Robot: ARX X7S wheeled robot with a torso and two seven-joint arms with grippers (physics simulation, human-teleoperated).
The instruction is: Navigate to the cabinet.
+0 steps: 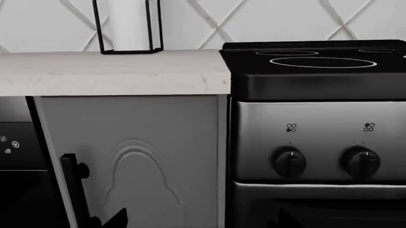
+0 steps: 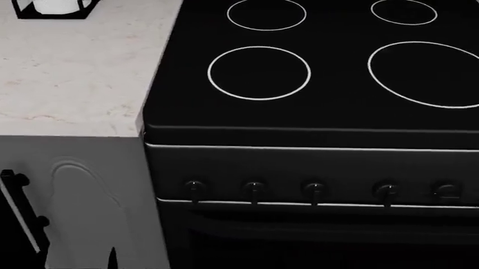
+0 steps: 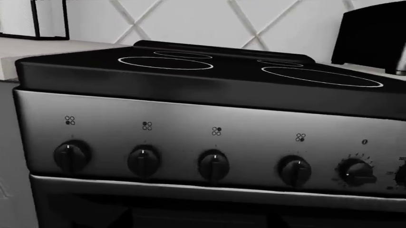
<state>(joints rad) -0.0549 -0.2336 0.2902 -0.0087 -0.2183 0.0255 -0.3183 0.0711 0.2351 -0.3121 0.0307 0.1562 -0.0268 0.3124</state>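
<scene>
While the oven (image 2: 314, 168) fills the robot's front, the narrow grey cabinet (image 2: 82, 190) stands just left of it, nearer the left arm; both grippers' jaws are in sight, so I can tell they are open.

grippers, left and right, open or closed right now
Left gripper: open, its fingertips in view wide apart.
Right gripper: open too, fingertips wide apart.

Grey cabinet (image 1: 136, 156) w/ marble top, flush beside black oven (image 1: 317, 142), knobs visible.

Matt grey cabinet (image 1: 133, 156), marble top; glossy black oven (image 2: 314, 84).
</scene>
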